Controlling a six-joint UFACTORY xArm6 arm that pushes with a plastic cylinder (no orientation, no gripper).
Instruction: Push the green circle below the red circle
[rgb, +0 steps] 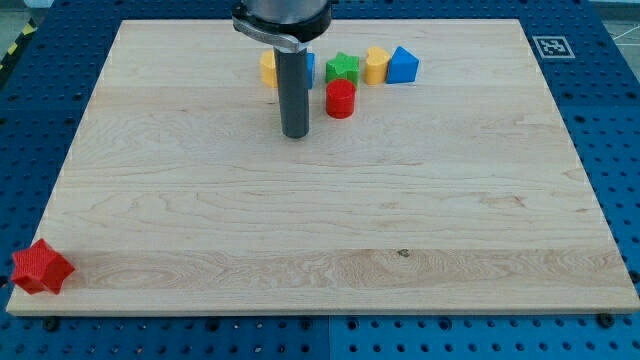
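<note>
The red circle (340, 99) stands near the view's top centre. My tip (295, 135) rests on the board just left of and slightly below it, a small gap apart. The only green block in view, (342, 68), sits directly above the red circle and looks star-shaped. I cannot make out a green circle. The rod hides part of a blue block (309, 66).
A row along the view's top holds a yellow block (268, 68), the part-hidden blue block, the green block, a yellow block (375, 65) and a blue block (403, 65). A red star (41, 268) lies at the wooden board's (330, 230) bottom-left corner.
</note>
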